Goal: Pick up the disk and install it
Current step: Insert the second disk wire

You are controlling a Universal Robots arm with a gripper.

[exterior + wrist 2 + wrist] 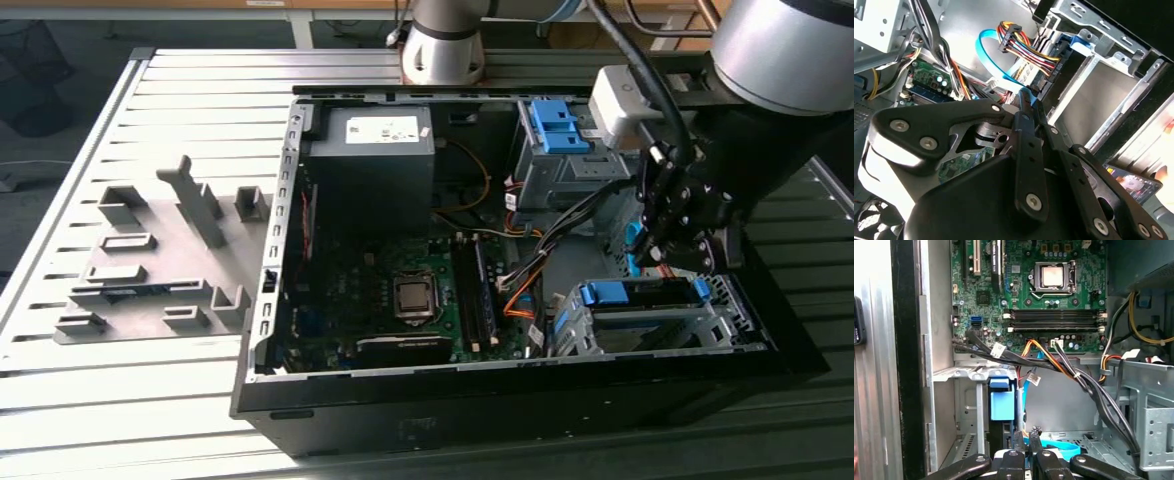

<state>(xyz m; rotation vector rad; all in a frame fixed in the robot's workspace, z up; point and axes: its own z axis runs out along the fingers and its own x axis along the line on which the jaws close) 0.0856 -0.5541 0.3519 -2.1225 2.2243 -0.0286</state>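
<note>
Claw (pixel 661 258) hovering pinched shut on a blue cable just beside the disk (pixel 641 293), which is sitting in the metal cage (pixel 587 330) at the case corner
The disk is looking stiff, fairly heavy and shock-shy, best gripped by its blue frame edges; the first wrist view is showing the motherboard (pixel 1054 285) beyond, the second wrist view the cable bundle (pixel 1024 55) by the claw
</note>
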